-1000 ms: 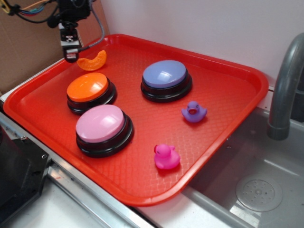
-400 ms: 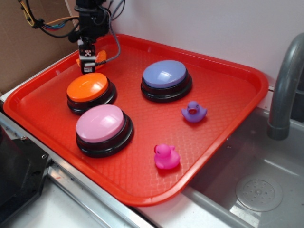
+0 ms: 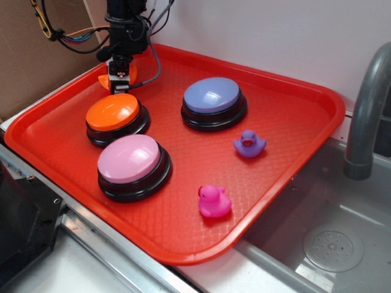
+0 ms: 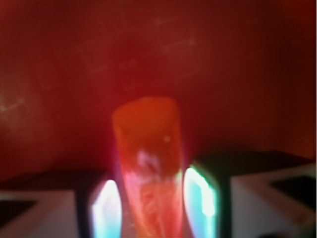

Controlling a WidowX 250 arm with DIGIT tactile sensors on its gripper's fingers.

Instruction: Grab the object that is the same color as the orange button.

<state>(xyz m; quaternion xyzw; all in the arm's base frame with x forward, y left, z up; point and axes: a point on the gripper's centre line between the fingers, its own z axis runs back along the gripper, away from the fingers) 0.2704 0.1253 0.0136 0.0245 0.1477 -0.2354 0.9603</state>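
Gripper [image 3: 120, 78] at tray's [image 3: 305, 140] 11 o'clock corner, down over the orange slice [image 3: 131, 78]. Wrist view: slice [image 4: 148, 168] sits betw. both fingers [image 4: 200, 191], pads just beside or touching it; can't tell if jaws are clamped. Orange button [image 3: 116, 116] just at 6 o'clock of slice. Pink button [image 3: 133, 165] nearer front, blue button [image 3: 214, 101] at 3 o'clock. Purple duck [image 3: 249, 144], pink duck [image 3: 214, 201] right of the buttons.

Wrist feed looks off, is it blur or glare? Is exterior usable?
Wrist view: heavily out of focus, the orange crescent a soft smear, bright cyan-white glare on the fingers. Exterior view: sharp, evenly lit, highlights on the orange button; gripper hides most of the crescent.
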